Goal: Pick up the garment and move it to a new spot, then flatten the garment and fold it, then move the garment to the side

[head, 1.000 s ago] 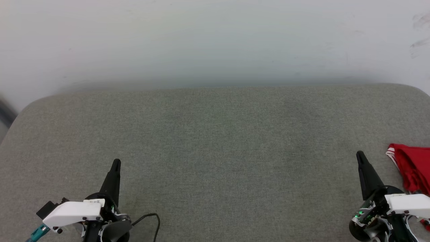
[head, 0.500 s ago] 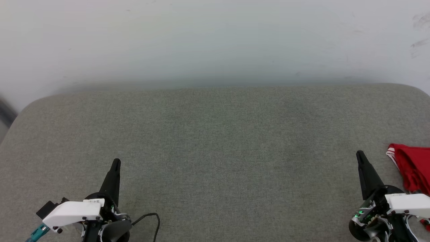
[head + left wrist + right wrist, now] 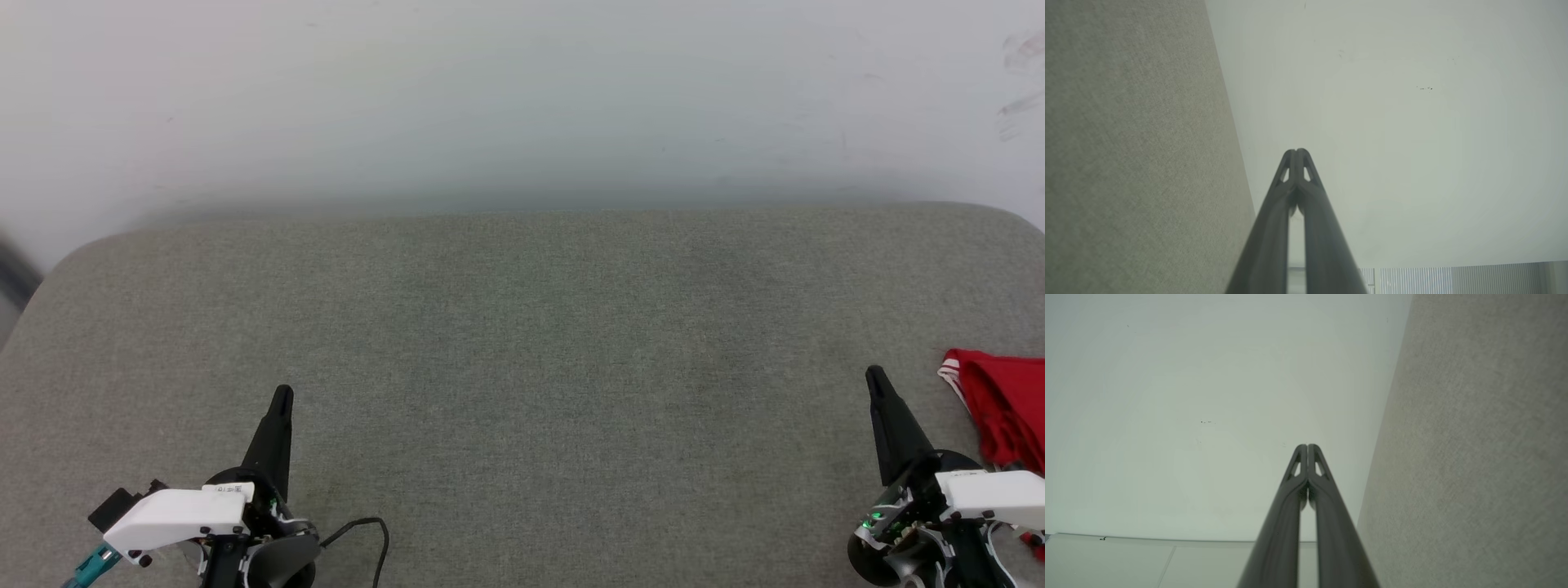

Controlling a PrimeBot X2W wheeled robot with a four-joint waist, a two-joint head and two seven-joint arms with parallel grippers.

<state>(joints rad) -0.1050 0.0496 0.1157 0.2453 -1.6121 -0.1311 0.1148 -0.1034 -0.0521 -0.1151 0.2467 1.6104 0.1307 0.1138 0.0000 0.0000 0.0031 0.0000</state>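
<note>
Left gripper (image 3: 1297, 152) w/ fingertips pressed together, empty; grey fabric surface (image 3: 1126, 163) at left, pale wall (image 3: 1412, 143) beyond.

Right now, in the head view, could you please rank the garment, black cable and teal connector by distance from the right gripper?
1. garment, right beside the right gripper
2. black cable, lower left
3. teal connector, bottom-left corner
</note>
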